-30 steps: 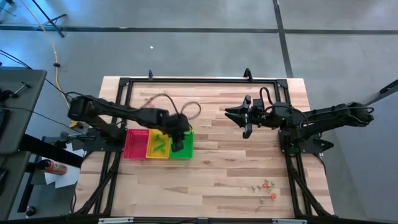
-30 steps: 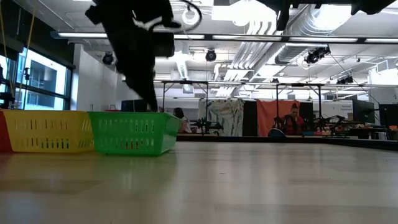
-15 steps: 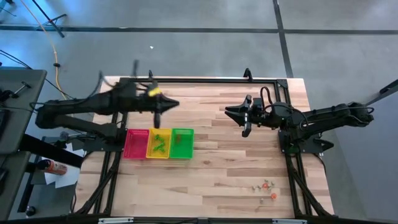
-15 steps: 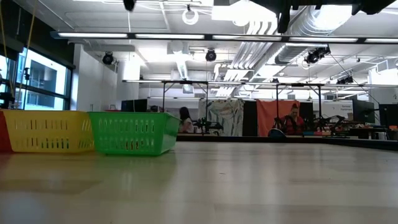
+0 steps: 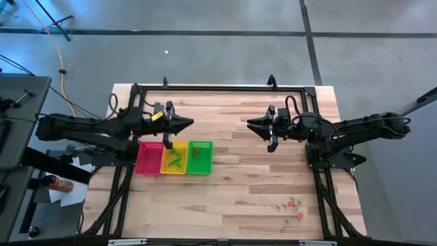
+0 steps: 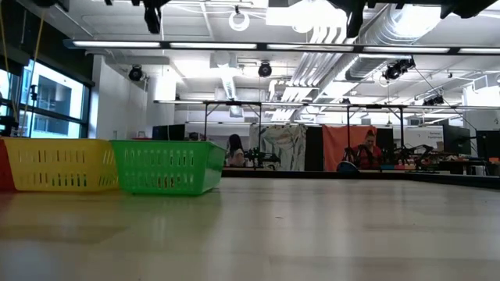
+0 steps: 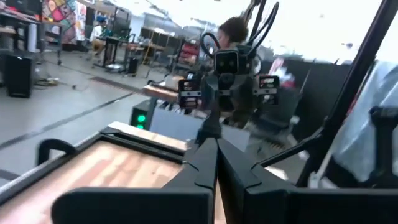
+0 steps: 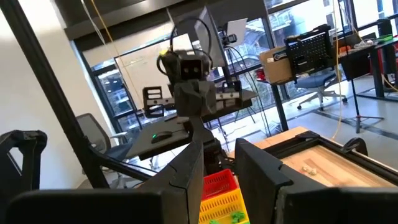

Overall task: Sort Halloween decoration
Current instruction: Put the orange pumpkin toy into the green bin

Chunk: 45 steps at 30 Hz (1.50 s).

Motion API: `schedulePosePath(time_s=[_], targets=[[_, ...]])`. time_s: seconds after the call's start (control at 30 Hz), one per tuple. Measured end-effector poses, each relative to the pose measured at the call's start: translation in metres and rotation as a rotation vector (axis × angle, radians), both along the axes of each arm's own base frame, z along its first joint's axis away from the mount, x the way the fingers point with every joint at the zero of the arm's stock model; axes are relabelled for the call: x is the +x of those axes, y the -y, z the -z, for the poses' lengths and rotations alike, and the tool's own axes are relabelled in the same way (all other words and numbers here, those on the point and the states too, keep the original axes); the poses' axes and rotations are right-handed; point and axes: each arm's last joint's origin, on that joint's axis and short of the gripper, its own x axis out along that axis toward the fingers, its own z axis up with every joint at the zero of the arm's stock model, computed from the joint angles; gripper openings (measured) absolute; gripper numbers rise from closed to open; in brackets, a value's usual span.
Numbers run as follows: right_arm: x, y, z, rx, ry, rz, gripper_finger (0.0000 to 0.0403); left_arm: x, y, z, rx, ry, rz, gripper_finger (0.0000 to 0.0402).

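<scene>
The Halloween trinkets show in two places: a few orange and green ones lie loose on the wood near the table's near right corner (image 5: pixel 292 204), and green ones lie in the yellow tray (image 5: pixel 175 158) and an orange-brown one in the green tray (image 5: pixel 199 156). My left gripper (image 5: pixel 191 123) (image 7: pixel 216 144) hangs shut and empty in the air above the far side of the trays, pointing toward the table's right. My right gripper (image 5: pixel 259 131) (image 8: pixel 219 152) hovers open and empty over the table's middle right, facing the left arm. Both grippers are far from the loose trinkets.
Red (image 5: pixel 149 158), yellow and green trays stand side by side on the table's left half; the low view shows the yellow (image 6: pixel 58 164) and green (image 6: pixel 168 166) walls. A black frame (image 5: pixel 218 88) runs along the table's edges. Bare wood lies between the trays and the loose trinkets.
My left gripper has risen out of the green tray, swung quickly up and toward the table's far left, and now hangs level above the trays' far side. The trays have stayed where they were. My right arm has kept still.
</scene>
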Motion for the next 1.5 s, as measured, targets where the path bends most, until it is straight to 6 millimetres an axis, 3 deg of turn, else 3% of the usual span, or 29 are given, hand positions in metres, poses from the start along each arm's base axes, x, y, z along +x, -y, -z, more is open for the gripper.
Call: schedulePosePath(time_s=[0.5,0.73,0.87,1.03,1.2,1.3,1.5], targets=[[0.000,0.000,0.000,-0.007,-0.006,0.008,0.0087,-0.001,-0.001,0.008,-0.027,0.000,-0.002,0.0000],[0.001,-0.002,0.004,0.198,-0.024,-0.030,0.0090,-0.001,-0.001,0.009,-0.028,-0.008,-0.002,0.0000],[0.001,-0.010,0.009,0.256,-0.095,-0.070,0.0115,-0.001,-0.001,0.009,-0.028,-0.009,-0.002,0.0000],[0.001,-0.029,-0.008,0.230,-0.374,-0.146,0.0165,0.000,-0.001,0.010,-0.030,-0.023,-0.002,0.0000],[-0.010,-0.054,-0.007,0.307,-0.843,-0.237,0.0193,0.000,-0.001,0.012,-0.031,-0.040,-0.002,0.0000],[-0.018,-0.076,0.007,0.398,-1.078,-0.266,0.0195,0.000,-0.001,0.014,-0.032,-0.064,-0.002,0.0000],[-0.034,-0.127,0.050,0.588,-1.325,-0.205,0.0195,0.000,-0.001,0.016,-0.033,-0.088,-0.003,0.0000]])
